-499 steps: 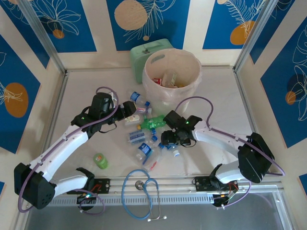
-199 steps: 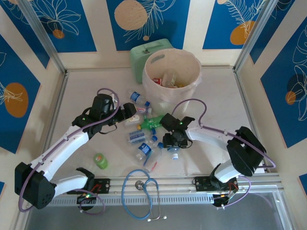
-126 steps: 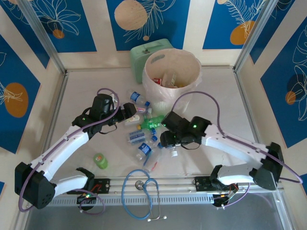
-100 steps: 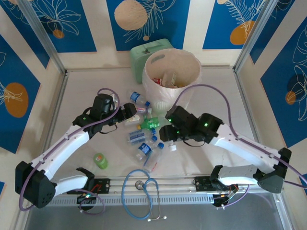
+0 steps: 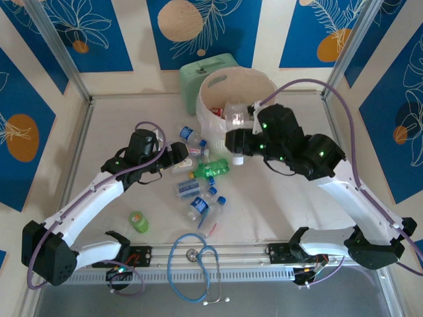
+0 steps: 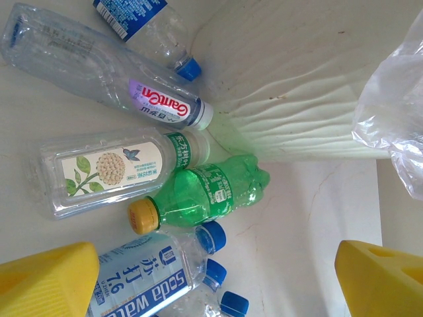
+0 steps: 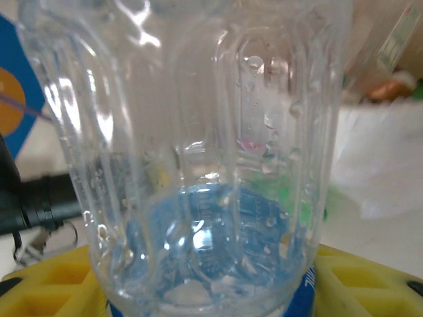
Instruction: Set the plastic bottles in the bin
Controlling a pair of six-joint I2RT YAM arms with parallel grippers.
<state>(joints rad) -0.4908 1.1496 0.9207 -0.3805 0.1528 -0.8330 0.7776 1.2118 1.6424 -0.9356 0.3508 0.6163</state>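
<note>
Right hand (image 5: 239, 140) clasps a clear bottle (image 7: 211, 132) by the bin (image 5: 268, 89), mint-green box (image 5: 208, 69) behind; left hand (image 5: 180, 153) gapes empty over loose bottles (image 5: 198, 191).

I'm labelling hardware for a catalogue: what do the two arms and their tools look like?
Left arm and right arm: white links, black joint housings with small green lights, a looping purple cable on each. Tool fingers are chunky and yellow.
</note>
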